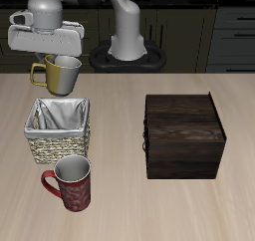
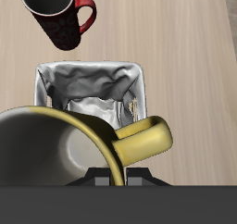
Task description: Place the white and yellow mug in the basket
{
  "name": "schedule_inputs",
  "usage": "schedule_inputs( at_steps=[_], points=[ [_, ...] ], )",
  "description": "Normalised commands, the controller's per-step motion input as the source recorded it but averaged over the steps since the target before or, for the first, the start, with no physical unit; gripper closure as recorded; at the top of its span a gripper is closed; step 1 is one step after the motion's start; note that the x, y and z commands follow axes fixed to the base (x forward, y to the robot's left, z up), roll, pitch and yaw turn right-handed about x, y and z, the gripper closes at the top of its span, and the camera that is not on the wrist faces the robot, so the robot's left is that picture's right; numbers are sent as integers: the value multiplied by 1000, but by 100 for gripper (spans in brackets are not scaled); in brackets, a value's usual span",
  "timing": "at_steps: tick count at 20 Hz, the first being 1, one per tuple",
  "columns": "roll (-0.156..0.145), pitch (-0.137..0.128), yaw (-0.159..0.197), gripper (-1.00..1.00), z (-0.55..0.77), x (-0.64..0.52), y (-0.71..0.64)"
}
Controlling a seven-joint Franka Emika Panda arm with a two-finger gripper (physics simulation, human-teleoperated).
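Step in hand: carrying; the olive-yellow mug with the pale grey-white inside (image 1: 62, 75) hangs in the air under the robot's white hand (image 1: 47, 48), clear of the tabletop (image 1: 120, 210).
Hand state: pinched on the mug near its rim; the wrist view shows the mug (image 2: 69, 144) pressed close against the hand, handle sticking out sideways.
Mug position: just behind the square woven beige wicker basket with silvery-grey cloth lining (image 1: 58, 129), not yet over its opening.
Next move, as a judgement: bring the mug forward over the basket (image 2: 93, 91), centre it between the walls, lower it, then let go.
Mugs: two; the yellow one, and a red patterned mug with a red handle (image 1: 70, 182) in front of the basket.
Baskets: one, holding nothing.
Boxes: one dark brown wooden box (image 1: 183, 135), beside the basket.
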Motion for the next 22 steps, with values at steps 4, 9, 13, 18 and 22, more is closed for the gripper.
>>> schedule_inputs(
  at_steps=[4, 9, 13, 18, 22],
  points=[
    [-8, 16, -12, 100, -129, 61, -67],
    [-21, 11, -20, 100, -142, 66, -104],
    [-18, 26, -7, 100, -164, 69, -52],
    [-15, 31, -8, 100, -258, 85, -27],
    [-62, 29, -4, 100, -220, 92, -76]
  ],
)
